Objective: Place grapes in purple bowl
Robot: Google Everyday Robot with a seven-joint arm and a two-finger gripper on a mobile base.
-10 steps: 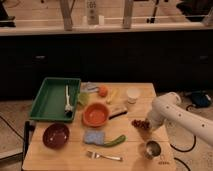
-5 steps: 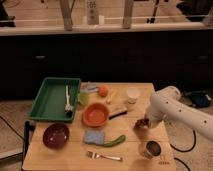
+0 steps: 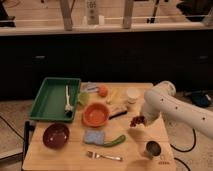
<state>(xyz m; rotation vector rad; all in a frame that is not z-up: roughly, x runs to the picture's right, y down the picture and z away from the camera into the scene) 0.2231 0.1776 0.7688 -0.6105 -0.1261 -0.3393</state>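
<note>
End effector (image 3: 140, 119) pinched shut on grapes (image 3: 135, 122), over worktop (image 3: 70, 157) beside orange bowl (image 3: 95, 115); purple bowl (image 3: 56, 136) well apart

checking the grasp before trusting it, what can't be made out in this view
gripper, right of the orange bowl: fingers hidden by the white arm, camera view.
arm's base: cut off by the right edge.

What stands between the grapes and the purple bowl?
The gripper, shut on the grapes, is at the table's right. Toward the purple bowl at front left lie a green vegetable and a blue sponge; the orange bowl sits just behind that line. All are low.
</note>
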